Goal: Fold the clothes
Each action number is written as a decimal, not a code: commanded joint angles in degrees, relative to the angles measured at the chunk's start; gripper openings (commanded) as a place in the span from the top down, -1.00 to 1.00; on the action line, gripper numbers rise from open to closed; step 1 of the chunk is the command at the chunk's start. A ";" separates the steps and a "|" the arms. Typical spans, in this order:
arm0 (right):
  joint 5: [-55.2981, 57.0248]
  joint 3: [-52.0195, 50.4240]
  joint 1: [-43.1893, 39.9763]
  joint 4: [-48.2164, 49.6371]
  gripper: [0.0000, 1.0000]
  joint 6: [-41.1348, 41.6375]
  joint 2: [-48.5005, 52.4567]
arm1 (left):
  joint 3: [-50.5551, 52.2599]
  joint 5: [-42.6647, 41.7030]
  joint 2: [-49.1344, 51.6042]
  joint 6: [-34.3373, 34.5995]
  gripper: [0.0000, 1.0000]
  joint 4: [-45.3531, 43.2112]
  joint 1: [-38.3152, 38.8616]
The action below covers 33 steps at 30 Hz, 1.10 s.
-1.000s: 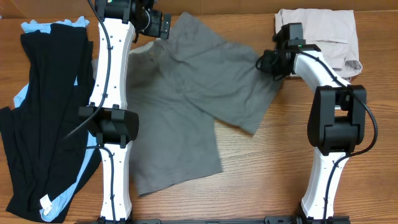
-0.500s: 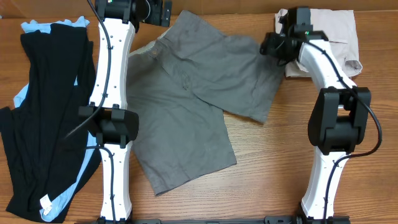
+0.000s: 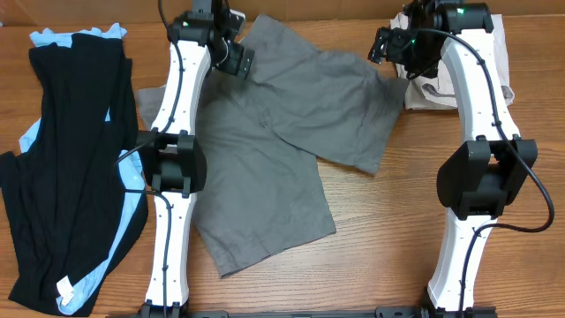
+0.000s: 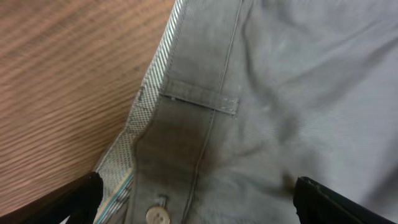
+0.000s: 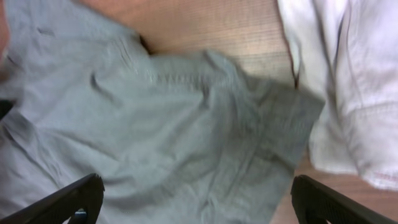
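The clothes (image 3: pixel 265 150), grey shorts, lie spread across the middle of the table, with one leg lying slantwise over the other towards the right. My left gripper (image 3: pixel 237 55) hovers open over the waistband at the far edge. In the left wrist view the left gripper (image 4: pixel 199 208) straddles the waistband (image 4: pixel 199 99), with its button (image 4: pixel 158 214) and striped lining (image 4: pixel 127 146) showing. My right gripper (image 3: pixel 395 49) hangs open above the right leg's hem. In the right wrist view the right gripper (image 5: pixel 199 205) is wide apart over the grey cloth (image 5: pixel 174 137), holding nothing.
Pale beige shorts (image 3: pixel 425 94) lie folded at the far right, just beside the grey hem, and show as beige shorts (image 5: pixel 354 81) in the right wrist view. Long black and light-blue garments (image 3: pixel 71 159) cover the left side. Bare wooden table (image 3: pixel 397 230) shows at the front right.
My right gripper has opened, let go of the grey leg and risen towards the far edge. The shorts slid right and now lie still. The left arm has shifted right.
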State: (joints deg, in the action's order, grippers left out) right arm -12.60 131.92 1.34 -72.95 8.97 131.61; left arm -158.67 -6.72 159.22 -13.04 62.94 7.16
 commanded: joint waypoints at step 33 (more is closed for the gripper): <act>0.09 1.22 4.17 -3.98 -1.00 3.15 -1.73 | -0.90 -2.34 10.49 26.53 -1.00 21.62 -18.08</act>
State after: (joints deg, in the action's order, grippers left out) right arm -12.67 131.92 5.34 -77.01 10.76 131.61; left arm -162.52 -5.37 163.04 12.12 81.78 -8.34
